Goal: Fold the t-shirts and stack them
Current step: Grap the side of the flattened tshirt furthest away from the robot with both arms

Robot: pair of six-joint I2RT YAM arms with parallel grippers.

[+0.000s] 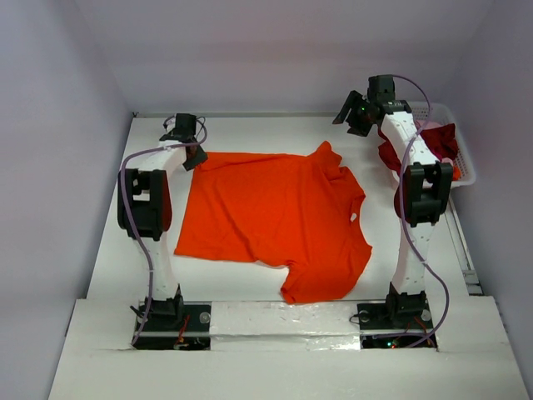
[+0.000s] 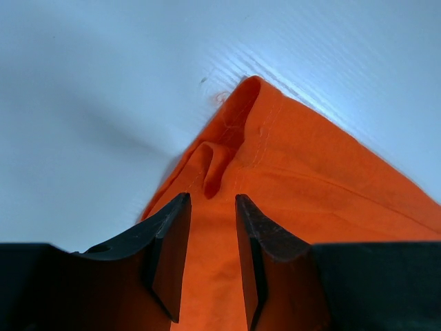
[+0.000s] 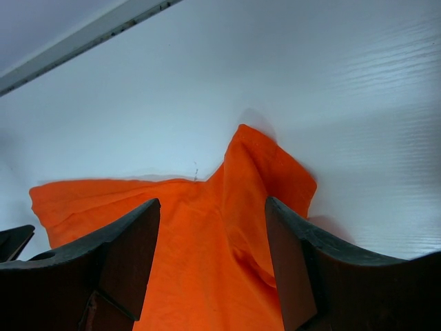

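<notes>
The bright orange t-shirt (image 1: 275, 208) lies spread flat on the white table, its small white neck label (image 1: 353, 218) toward the right. My left gripper (image 1: 187, 140) is at the shirt's far left corner. In the left wrist view (image 2: 212, 200) its jaws stand a narrow gap apart just over the orange hem (image 2: 331, 179). My right gripper (image 1: 348, 118) hovers beyond the far sleeve. In the right wrist view (image 3: 211, 203) its jaws are wide open and empty, above the sleeve (image 3: 269, 165). A dark red shirt (image 1: 440, 140) lies bunched in the basket.
A white lattice basket (image 1: 466, 171) stands at the far right, beside the right arm. The enclosure walls close in at the back and at both sides. A raised white ledge (image 1: 283, 317) runs along the near edge between the arm bases.
</notes>
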